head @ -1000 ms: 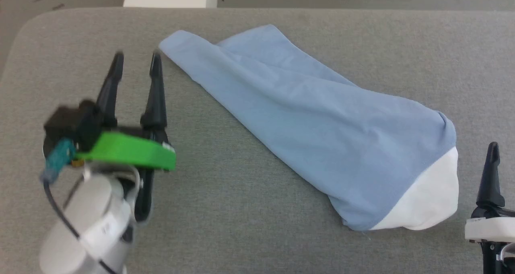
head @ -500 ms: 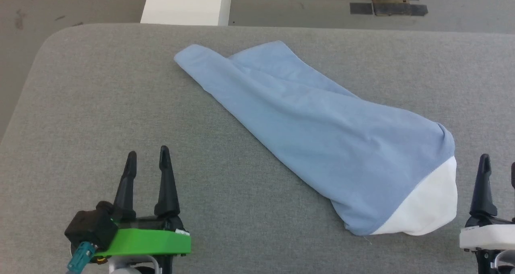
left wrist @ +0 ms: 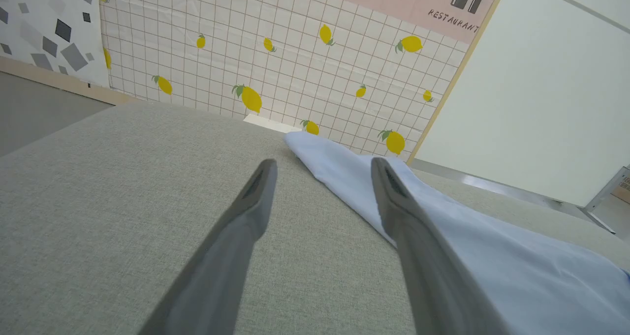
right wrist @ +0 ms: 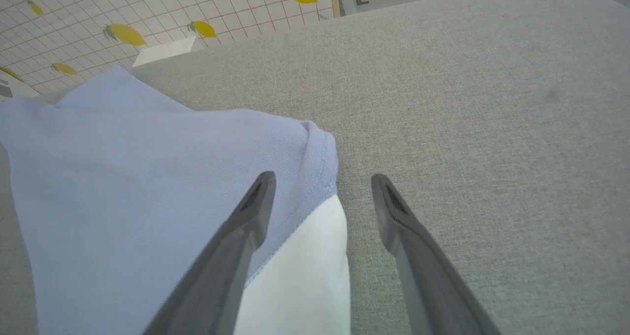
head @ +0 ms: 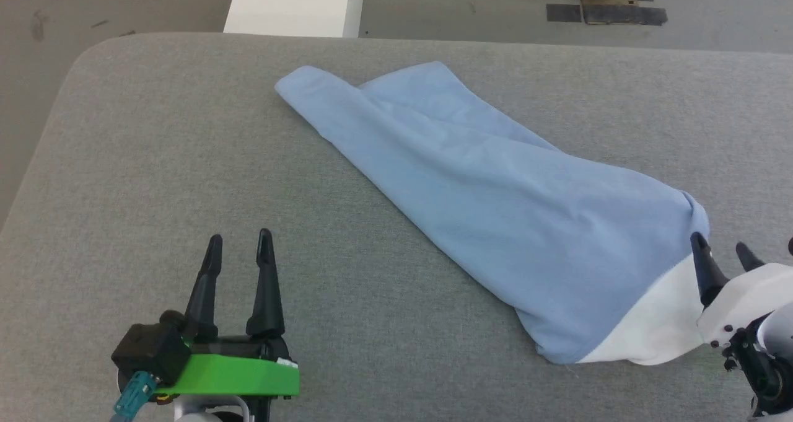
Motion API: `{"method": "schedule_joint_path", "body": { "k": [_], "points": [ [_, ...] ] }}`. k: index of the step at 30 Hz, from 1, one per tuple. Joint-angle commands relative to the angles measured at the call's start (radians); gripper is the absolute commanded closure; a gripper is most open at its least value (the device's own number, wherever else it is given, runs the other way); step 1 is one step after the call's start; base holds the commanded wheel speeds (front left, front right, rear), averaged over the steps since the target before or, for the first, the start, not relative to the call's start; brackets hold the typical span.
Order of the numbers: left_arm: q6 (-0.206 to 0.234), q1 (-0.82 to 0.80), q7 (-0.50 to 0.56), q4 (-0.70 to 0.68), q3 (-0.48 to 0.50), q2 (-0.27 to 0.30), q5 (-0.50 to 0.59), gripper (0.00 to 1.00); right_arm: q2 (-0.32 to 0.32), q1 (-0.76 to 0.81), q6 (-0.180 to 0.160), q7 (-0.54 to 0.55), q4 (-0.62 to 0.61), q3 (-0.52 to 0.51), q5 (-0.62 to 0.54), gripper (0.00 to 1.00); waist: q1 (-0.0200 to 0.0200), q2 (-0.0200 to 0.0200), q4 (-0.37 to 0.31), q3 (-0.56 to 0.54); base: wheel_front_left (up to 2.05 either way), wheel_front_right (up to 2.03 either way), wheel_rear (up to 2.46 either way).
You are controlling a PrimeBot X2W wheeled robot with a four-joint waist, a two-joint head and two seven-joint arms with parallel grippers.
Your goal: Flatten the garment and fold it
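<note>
Facing a lemon-tiled wall (left wrist: 295, 69), the grey table (head: 186, 131) bears a bunched shirt (head: 495, 199); left gripper (head: 240, 236) and right gripper (head: 719, 242) gape empty.

Grey padded table (head: 155, 162), lemon-print tiled wall (left wrist: 295, 54), grey floor (head: 93, 7)

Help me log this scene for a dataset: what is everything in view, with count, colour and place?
garment: one, light blue with a white end, lying bunched diagonally across the table
table: one, grey cloth-covered, under the garment
block: one, white, beyond the table's far edge
tape patches: two or three, dark, on the floor past the table
wall: one, white tiles with yellow lemons, behind the table
left gripper: one, dark jaws open, green mount, near left over bare table
right gripper: one, dark jaws open, white mount, at the garment's white end
</note>
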Motion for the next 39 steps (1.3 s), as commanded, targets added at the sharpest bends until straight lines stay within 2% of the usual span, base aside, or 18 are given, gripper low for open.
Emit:
{"method": "schedule_joint_path", "body": {
  "k": [1,7,8,9,10,11,16,20,25,30,35,39],
  "points": [
    [-0.008,-0.01,-0.004,0.006,-0.002,-0.004,0.002,0.0,-0.002,-0.019,-0.001,0.037,0.008,0.002,-0.015,0.0,0.0001,0.0,0.015,0.006,0.0,0.0,0.0],
    [-0.007,-0.015,-0.004,0.025,-0.011,-0.005,-0.006,0.0,0.003,-0.038,-0.001,0.118,0.107,-0.015,-0.01,0.0,0.0001,0.0,0.043,0.002,0.0,0.0,0.0],
    [-0.006,-0.015,-0.004,0.029,-0.013,-0.005,-0.007,0.0,0.004,-0.04,-0.001,0.123,0.134,-0.02,-0.008,0.2,0.0001,0.0,0.047,-0.001,0.0,0.0,0.0],
    [-0.004,-0.015,-0.004,0.031,-0.014,-0.005,-0.007,0.0,0.004,-0.042,-0.001,0.125,0.155,-0.025,-0.002,0.51,0.0001,0.0,0.051,-0.004,0.0,0.0,0.0],
    [-0.002,-0.014,-0.004,0.033,-0.013,-0.005,-0.008,0.0,0.004,-0.046,-0.001,0.121,0.18,-0.029,0.008,0.96,0.0001,0.0,0.054,-0.007,0.0,0.0,0.0],
    [-0.001,-0.014,-0.004,0.035,-0.012,-0.005,-0.008,0.0,0.004,-0.051,-0.001,0.114,0.198,-0.032,0.013,1.0,0.0001,0.0,0.056,-0.009,0.0,0.0,0.0],
    [0.004,-0.007,-0.004,0.044,-0.011,-0.006,-0.009,0.0,0.005,-0.09,-0.001,0.059,0.245,-0.061,-0.01,1.0,0.0001,0.0,0.06,-0.03,0.0,0.0,0.0],
    [0.011,0.005,-0.004,0.042,-0.004,-0.006,-0.013,0.0,-0.02,-0.142,-0.001,0.05,0.194,-0.028,-0.025,1.0,0.0001,0.0,0.046,-0.043,0.0,0.0,0.0],
    [0.011,0.003,-0.004,0.036,-0.001,-0.006,-0.014,0.0,-0.068,-0.18,-0.001,0.09,0.049,0.135,0.004,1.0,0.0001,0.0,0.021,-0.041,0.0,0.0,0.0],
    [0.01,-0.005,-0.004,0.042,-0.016,-0.006,-0.027,0.0,-0.057,-0.108,-0.001,0.19,-0.088,0.352,0.094,1.0,0.0001,0.0,0.004,-0.033,0.0,0.0,0.0],
    [0.009,-0.018,-0.004,0.051,-0.036,-0.006,-0.037,0.0,-0.03,0.05,-0.001,0.244,-0.07,0.487,0.156,1.0,0.0001,0.0,0.012,-0.021,0.0,0.0,0.0],
    [0.005,-0.025,-0.004,0.059,-0.037,-0.006,-0.038,0.0,-0.014,0.153,-0.001,0.237,0.028,0.548,0.175,1.0,0.0001,0.0,0.027,-0.016,0.0,0.0,0.0]
  ]
}}
